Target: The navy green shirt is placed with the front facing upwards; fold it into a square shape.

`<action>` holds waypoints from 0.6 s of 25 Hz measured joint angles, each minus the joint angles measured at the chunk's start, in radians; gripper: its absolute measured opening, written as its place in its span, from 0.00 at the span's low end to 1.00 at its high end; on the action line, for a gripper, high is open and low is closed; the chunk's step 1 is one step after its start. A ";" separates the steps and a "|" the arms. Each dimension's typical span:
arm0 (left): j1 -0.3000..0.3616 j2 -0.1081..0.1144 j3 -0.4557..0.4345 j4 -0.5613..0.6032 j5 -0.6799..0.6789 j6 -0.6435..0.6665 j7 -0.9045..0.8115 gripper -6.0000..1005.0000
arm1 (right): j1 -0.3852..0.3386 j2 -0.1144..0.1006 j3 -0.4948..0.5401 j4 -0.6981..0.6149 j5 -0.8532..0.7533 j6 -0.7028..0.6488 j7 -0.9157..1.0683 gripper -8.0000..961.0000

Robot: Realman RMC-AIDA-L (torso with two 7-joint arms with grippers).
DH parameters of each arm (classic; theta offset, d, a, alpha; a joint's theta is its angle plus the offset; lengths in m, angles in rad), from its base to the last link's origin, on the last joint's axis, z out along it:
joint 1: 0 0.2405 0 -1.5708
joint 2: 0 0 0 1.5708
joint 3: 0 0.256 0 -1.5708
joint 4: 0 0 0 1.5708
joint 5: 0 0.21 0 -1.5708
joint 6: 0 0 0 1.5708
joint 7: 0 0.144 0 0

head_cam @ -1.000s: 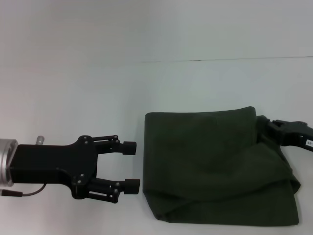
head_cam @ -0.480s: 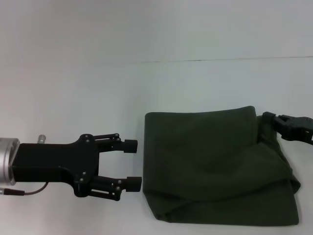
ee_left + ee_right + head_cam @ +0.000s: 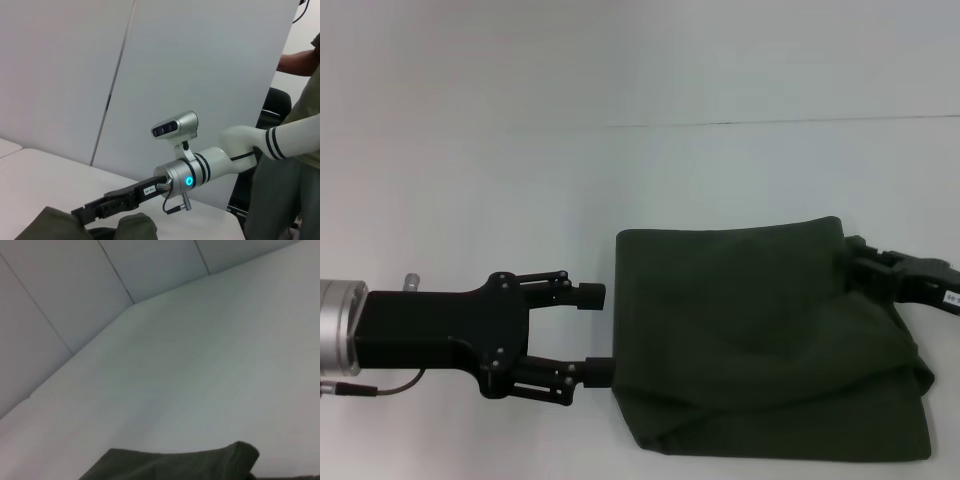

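The navy green shirt (image 3: 760, 345) lies on the desk (image 3: 520, 180) already folded to a rough square with loose near edges, left gripper (image 3: 595, 333) fingers apart at its edge, right gripper (image 3: 865, 262) partly open.

The navy green shirt (image 3: 760, 340) is plain dark olive; the table (image 3: 520, 180) is white.
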 joint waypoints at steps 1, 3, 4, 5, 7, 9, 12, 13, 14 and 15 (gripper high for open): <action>0.000 0.000 -0.001 0.000 0.000 0.000 0.000 0.90 | 0.002 0.000 -0.004 0.005 -0.001 0.002 0.000 0.44; 0.001 0.000 -0.003 0.001 0.000 0.000 0.000 0.90 | 0.005 0.000 -0.009 0.011 -0.001 0.004 0.000 0.48; 0.001 0.000 -0.004 0.001 0.001 -0.001 0.000 0.90 | 0.007 0.000 -0.013 0.013 -0.001 0.005 0.000 0.51; 0.001 0.000 -0.004 0.001 0.001 -0.001 0.000 0.90 | 0.008 0.000 -0.016 0.016 -0.001 0.005 0.000 0.53; 0.001 0.000 -0.004 0.002 0.001 -0.002 0.000 0.90 | 0.012 0.000 -0.021 0.025 -0.002 0.007 0.003 0.58; 0.002 0.000 -0.004 0.003 0.001 -0.003 0.000 0.90 | 0.015 0.000 -0.027 0.030 -0.002 0.010 0.010 0.62; 0.003 0.000 -0.004 0.002 0.001 -0.012 0.001 0.90 | 0.017 -0.001 -0.045 0.030 -0.002 0.026 0.026 0.69; 0.004 0.000 -0.004 0.002 0.001 -0.016 0.000 0.90 | 0.018 -0.001 -0.054 0.031 -0.002 0.032 0.031 0.70; 0.005 0.000 -0.004 0.001 0.001 -0.017 0.000 0.90 | 0.018 -0.001 -0.062 0.031 -0.002 0.035 0.033 0.70; 0.006 0.000 -0.004 0.001 0.001 -0.018 0.000 0.90 | 0.018 -0.001 -0.072 0.032 -0.002 0.041 0.034 0.71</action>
